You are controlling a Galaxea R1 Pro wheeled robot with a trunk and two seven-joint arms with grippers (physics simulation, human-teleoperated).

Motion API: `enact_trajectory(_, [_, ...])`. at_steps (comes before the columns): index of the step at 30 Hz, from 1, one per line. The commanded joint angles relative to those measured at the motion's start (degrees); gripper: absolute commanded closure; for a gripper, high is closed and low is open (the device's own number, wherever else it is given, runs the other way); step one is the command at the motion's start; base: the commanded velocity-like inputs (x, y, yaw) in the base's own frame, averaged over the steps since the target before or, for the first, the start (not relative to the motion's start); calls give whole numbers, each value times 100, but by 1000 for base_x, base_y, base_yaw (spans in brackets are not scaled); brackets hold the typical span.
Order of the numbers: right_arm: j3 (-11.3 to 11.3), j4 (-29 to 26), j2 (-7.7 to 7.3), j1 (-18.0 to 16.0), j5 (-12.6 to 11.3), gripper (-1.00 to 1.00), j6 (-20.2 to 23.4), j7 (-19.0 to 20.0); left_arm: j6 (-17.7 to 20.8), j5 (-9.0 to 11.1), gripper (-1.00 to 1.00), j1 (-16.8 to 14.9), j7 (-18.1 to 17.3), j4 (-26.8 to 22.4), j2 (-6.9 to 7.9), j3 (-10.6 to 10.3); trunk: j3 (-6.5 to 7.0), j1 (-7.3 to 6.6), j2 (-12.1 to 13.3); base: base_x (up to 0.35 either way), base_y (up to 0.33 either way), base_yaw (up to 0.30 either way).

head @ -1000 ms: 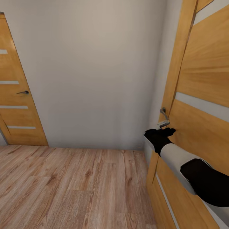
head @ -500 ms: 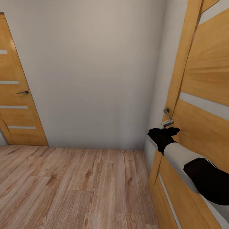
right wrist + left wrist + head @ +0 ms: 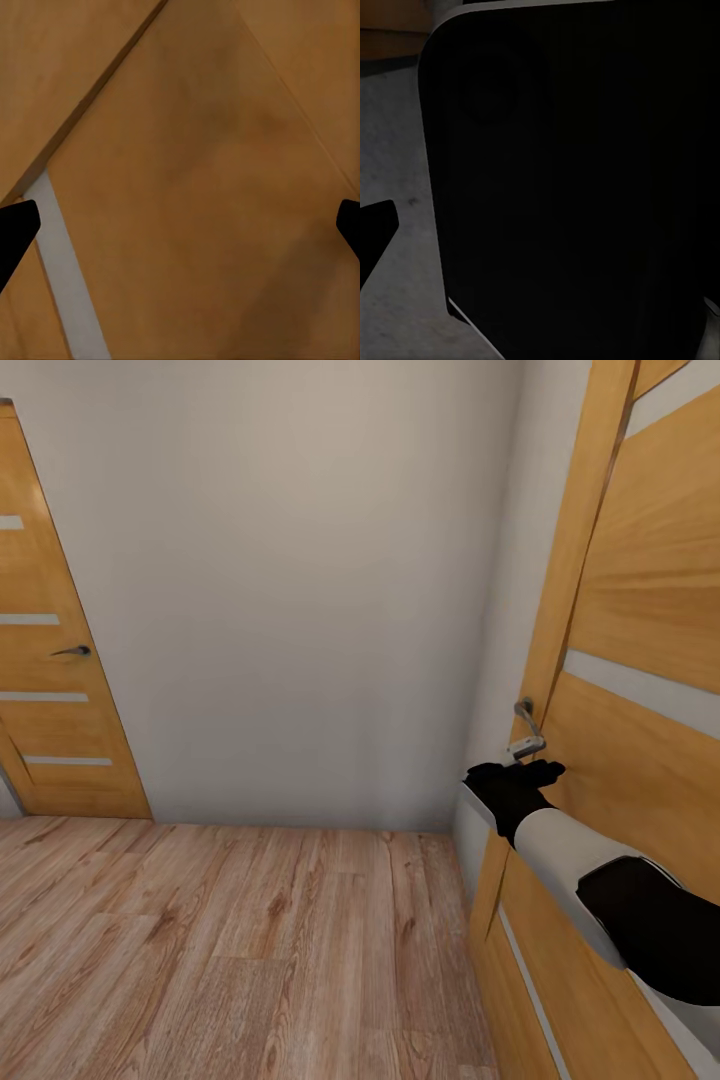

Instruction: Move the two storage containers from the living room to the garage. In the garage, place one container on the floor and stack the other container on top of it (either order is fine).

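Wall (image 3: 300, 580) ahead, plank floor (image 3: 230, 950) below it. One door (image 3: 50, 660) at far left. Second door (image 3: 640, 690) close at right, right gripper (image 3: 530, 768) just below its handle (image 3: 524, 725).

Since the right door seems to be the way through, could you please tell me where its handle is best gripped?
Probably on the lever's free end. The door handle is a slim metal lever on the door, near its edge. The right gripper sits just below it, fingers spread wide in the wrist view, so coming up from below and closing across the bar looks easiest.
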Motion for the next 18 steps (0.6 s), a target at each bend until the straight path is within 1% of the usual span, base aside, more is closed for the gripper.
enact_trajectory(1, [64,-9,-80,-5,28,-100,99,-44,-3,-2,-100,1,-7,-5,-1,0,-5,0,-3,0,0,0])
enact_trajectory(4, [63,-13,-54,-5,28,-100,103,-54,-3,-2,-100,1,-6,-5,-1,0,-5,0,-3,0,0,0])
enact_trajectory(7, [57,-27,32,-5,28,-100,111,-59,-3,-2,-100,1,-7,-5,0,0,-5,0,-3,0,0,0])
enact_trajectory(10, [47,-40,336,-5,28,-100,113,-96,-3,-2,-100,1,-5,-5,-3,0,-5,0,-3,0,0,0])
enact_trajectory(11, [45,-39,392,-5,28,-100,113,-107,-3,-2,-100,1,-7,-5,-4,0,-5,0,-3,0,0,0])
enact_trajectory(12, [41,-38,573,-5,32,-100,114,-153,-3,-2,-100,1,-7,-5,-6,0,-5,0,-3,0,0,0])
enact_trajectory(15, [29,-36,943,-5,36,-100,114,-254,-3,-2,-100,1,-6,-5,-8,0,-5,0,-3,0,0,0])
enact_trajectory(17, [21,-36,1078,-5,36,-100,115,-293,-3,-2,-100,1,-9,-5,-8,0,-5,0,-3,0,0,0])
enact_trajectory(18, [21,-36,1078,-5,36,-100,115,-297,-3,-2,-100,1,-10,-5,-9,0,-5,0,-3,0,0,0])
